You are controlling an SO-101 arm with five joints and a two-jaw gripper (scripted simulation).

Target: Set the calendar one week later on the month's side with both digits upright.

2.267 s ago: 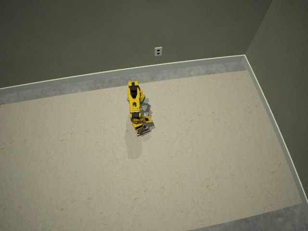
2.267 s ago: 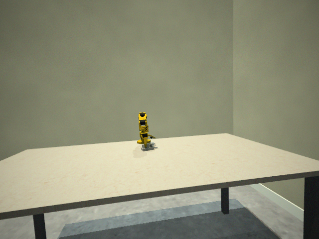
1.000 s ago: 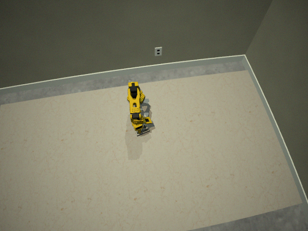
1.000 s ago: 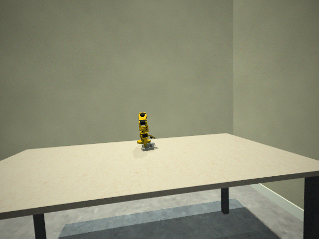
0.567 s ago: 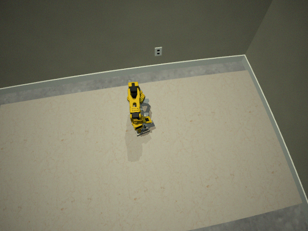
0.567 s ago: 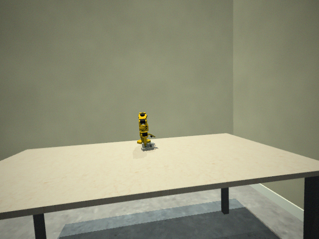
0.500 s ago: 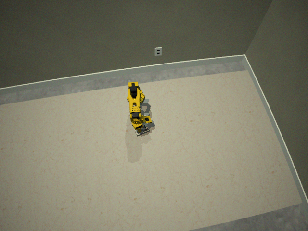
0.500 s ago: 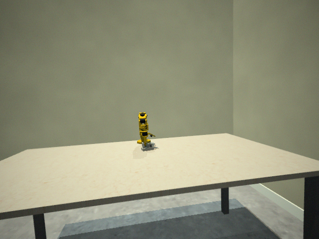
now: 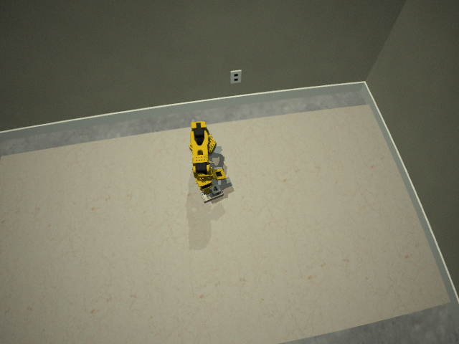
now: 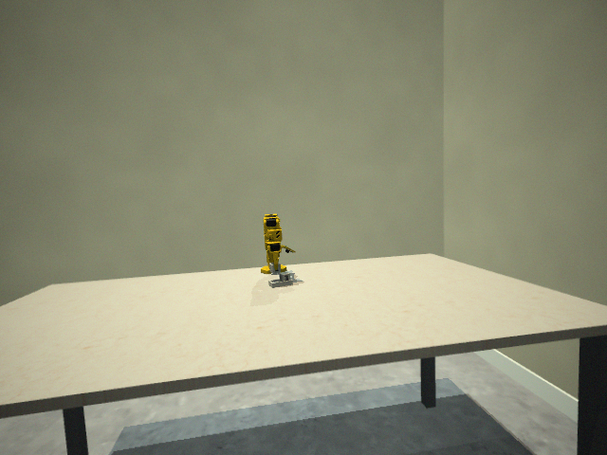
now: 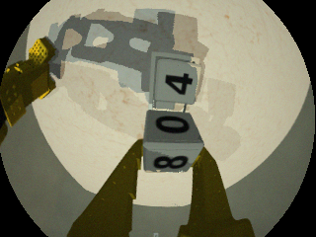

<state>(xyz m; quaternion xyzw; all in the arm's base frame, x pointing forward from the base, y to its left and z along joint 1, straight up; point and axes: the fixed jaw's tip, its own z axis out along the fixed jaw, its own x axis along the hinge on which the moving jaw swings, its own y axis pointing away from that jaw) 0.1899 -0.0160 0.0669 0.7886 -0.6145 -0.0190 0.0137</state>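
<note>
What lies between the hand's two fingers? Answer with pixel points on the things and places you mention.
A gray cube (image 11: 173, 135) showing 0 and 8; the wrist view shows it gripped there.

end effector (image 9: 206, 190) (image 10: 275, 267) (image 11: 171, 148): higher | 0/8 cube (image 11: 173, 130): lifted from tray (image 9: 214, 198) (image 10: 279, 283) (image 11: 152, 74)
</note>
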